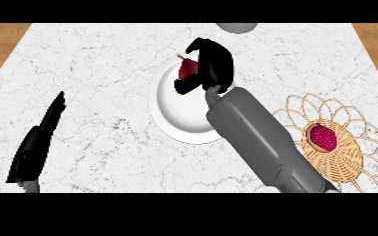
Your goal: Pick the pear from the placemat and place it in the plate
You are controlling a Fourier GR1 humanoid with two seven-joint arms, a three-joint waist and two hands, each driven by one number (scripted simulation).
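Observation:
A dark red pear [188, 66] with a short stem shows over the far part of the white plate [173, 112]. My right hand [210, 65] is curled round the pear from the right and above, hiding much of it. Whether the pear touches the plate I cannot tell. The woven wicker placemat [351, 152] lies at the right, partly under my right forearm. My left hand [40, 140] rests open at the lower left, fingers straight and pointing away, far from the plate.
A red, speckled fruit [323, 136] lies on the placemat. A grey rounded object [236, 27] sits at the counter's far edge. Wooden strips [13, 35] border the marble counter at left and right.

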